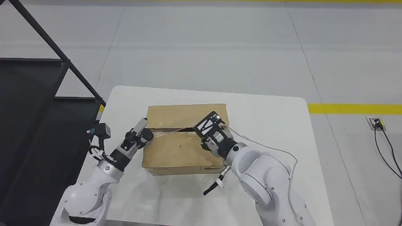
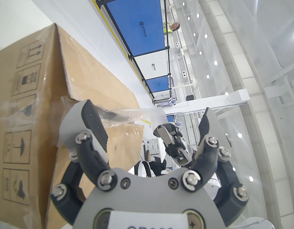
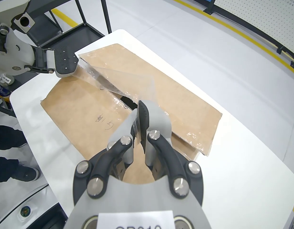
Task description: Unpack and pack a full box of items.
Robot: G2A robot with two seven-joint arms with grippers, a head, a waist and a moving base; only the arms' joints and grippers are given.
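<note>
As its two fingers (image 3: 159,120) pinch tight on a strip of clear tape (image 3: 118,82), the right gripper (image 3: 140,110) hangs just above the top of the cardboard box (image 1: 182,154), right of the lid's middle in the top view. The tape stands lifted off the box's central seam, a crumpled transparent sheet running from the pinch toward the box's left end, with a dark gap showing between the two top flaps beneath it. At that end the left gripper (image 2: 149,120) sits with its fingers (image 2: 93,122) spread wide and holding nothing, one dark pad just beside the box's upper edge and the loose end of the tape, the other out in free air. The box, brown and printed with handling symbols on its end face, lies at the centre of the top view on a white table (image 1: 276,163), both arms coming to it from the lower edge of the frame. A black rack (image 1: 31,132) stands at the left of the frame, and a yellow floor line (image 1: 352,108) runs off to the right.
</note>
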